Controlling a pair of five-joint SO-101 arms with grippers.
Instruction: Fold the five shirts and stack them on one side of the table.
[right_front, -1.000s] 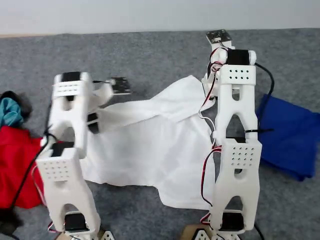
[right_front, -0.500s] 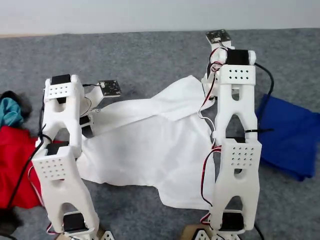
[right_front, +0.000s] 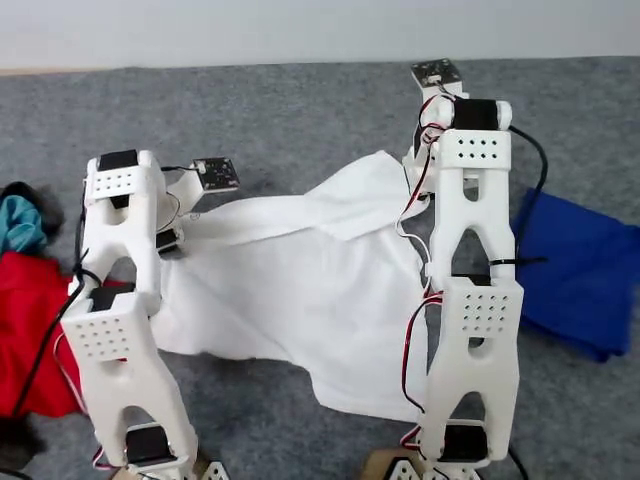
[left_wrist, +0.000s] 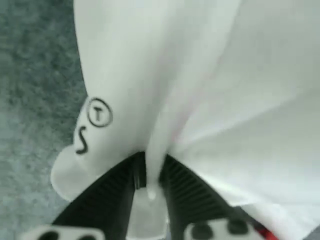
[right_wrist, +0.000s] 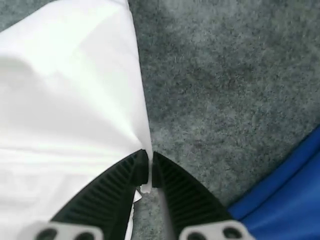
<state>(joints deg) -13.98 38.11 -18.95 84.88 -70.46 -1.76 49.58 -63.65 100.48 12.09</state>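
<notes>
The left gripper (left_wrist: 150, 172) has moved outward and is closing on an edge of the white shirt (right_front: 300, 290); the right gripper (right_wrist: 146, 167) pinches the opposite edge, a blue shirt (right_wrist: 292, 200) beside it.

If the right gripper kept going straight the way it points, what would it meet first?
The right gripper is shut on the edge of the white shirt, and it would meet the table first. Just past that edge lies the grey table surface, though depth is unclear.

So the spread shirt (right_front: 300, 290) sits in the middle of the table (right_front: 250, 110), another shirt (right_front: 580, 270) off to its right, heap of clothes (right_front: 30, 320) at the left edge.
</notes>
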